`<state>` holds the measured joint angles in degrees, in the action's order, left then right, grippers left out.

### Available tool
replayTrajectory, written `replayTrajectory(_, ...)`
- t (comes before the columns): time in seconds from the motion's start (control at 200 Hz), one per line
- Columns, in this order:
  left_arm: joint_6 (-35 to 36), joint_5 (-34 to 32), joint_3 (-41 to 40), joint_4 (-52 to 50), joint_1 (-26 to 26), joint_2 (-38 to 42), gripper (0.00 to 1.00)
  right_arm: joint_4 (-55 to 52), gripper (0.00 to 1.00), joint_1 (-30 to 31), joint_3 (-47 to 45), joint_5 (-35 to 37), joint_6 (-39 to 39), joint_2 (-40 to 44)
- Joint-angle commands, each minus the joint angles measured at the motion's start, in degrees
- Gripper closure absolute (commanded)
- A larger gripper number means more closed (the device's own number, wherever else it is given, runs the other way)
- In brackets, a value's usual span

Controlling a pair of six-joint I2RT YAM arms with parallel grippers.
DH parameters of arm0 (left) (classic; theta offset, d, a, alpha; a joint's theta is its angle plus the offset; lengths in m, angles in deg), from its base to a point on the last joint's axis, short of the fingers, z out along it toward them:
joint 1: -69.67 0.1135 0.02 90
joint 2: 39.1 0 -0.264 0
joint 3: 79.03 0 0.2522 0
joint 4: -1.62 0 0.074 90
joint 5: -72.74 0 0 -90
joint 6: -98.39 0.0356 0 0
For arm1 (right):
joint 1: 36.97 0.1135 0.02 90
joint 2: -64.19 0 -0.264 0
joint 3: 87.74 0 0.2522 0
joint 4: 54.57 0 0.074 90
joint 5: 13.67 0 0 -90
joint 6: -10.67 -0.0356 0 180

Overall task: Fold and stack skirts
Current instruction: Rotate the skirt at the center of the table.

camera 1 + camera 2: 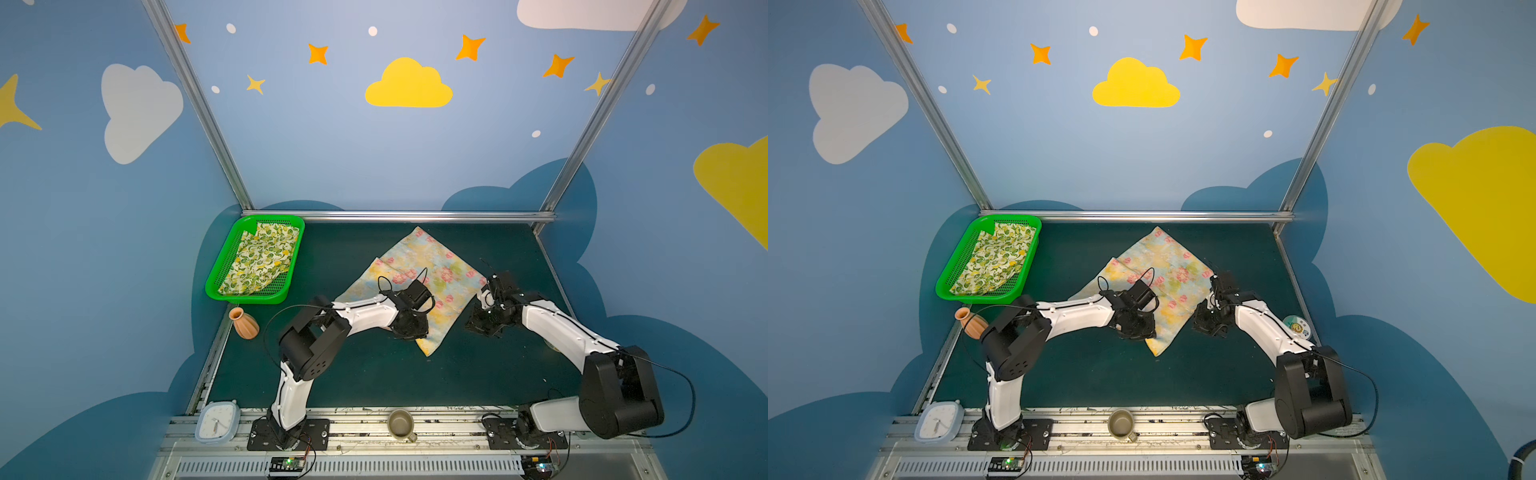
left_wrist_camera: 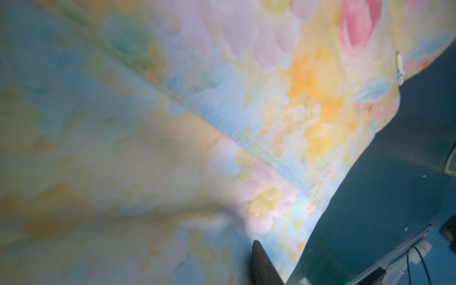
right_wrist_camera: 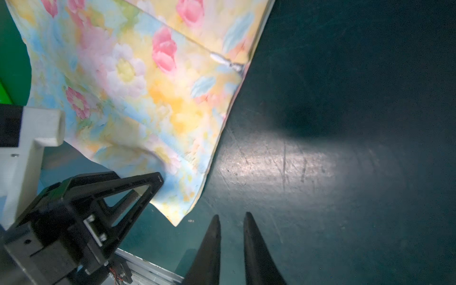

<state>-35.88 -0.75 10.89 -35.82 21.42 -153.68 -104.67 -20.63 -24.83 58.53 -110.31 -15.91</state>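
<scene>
Your left claw [image 1: 409, 328] is down on the near left edge of the flowered skirt [image 1: 432, 266]. Its wrist view shows one finger [image 2: 262, 264] against the cloth and fabric hides the rest, so you cannot tell if it is clamped on the skirt or just pressing. From the right wrist, the cloth puckers up just beside that claw.

Your right claw [image 3: 232, 217] is off the cloth, low over the bare table [image 1: 374, 374]; its fingers [image 3: 212, 246] are a narrow gap apart with nothing between them. The tips sit just beside the skirt's near right edge, not touching it.

The flowered skirt lies mid-table, turned like a diamond; one corner points at the back rail and one toward you, past the left claw. A second layer shows along its left side.

The lemon skirt [image 1: 262, 262] lies flat inside the green basket [image 1: 249, 297] at the back left of the table, well apart from both claws. A vase [image 1: 244, 323] is just beside the basket's near end. A clock [image 1: 217, 422] and a cup [image 1: 401, 424] sit on the front rail by the arm bases.
</scene>
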Motion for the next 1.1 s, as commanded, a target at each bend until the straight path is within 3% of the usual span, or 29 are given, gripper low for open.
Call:
replayTrajectory(0.0, -0.42, 1.16, 0.41, -1.72, -0.79, -0.34, 0.53, -1.81, 0.8, 1.18, -0.71, 0.38, 0.88, 1.3)
replayTrajectory(0.145, -1.68, 0.06, -5.01, 0.38, -0.71, 5.38, 0.36, -2.31, 0.76, 3.69, -0.76, 1.18, 1.23, 2.12)
replayTrajectory(0.436, -6.28, -2.98, -21.1, 5.79, 2.64, 19.48, 0.34, -4.25, 0.67, 13.2, 1.76, 7.15, 2.71, 0.14)
replayTrajectory(0.776, -6.58, -3.52, -33.11, 6.84, 19.37, 34.8, 0.31, -7.56, 0.63, 27.38, 10.03, 15.88, 3.91, -8.27)
replayTrajectory(1.096, -3.99, -3.98, -35.28, 5.41, 36.43, 40.93, 0.27, -7.31, 0.64, 28.58, 17.02, 14.05, 5.28, -14.71)
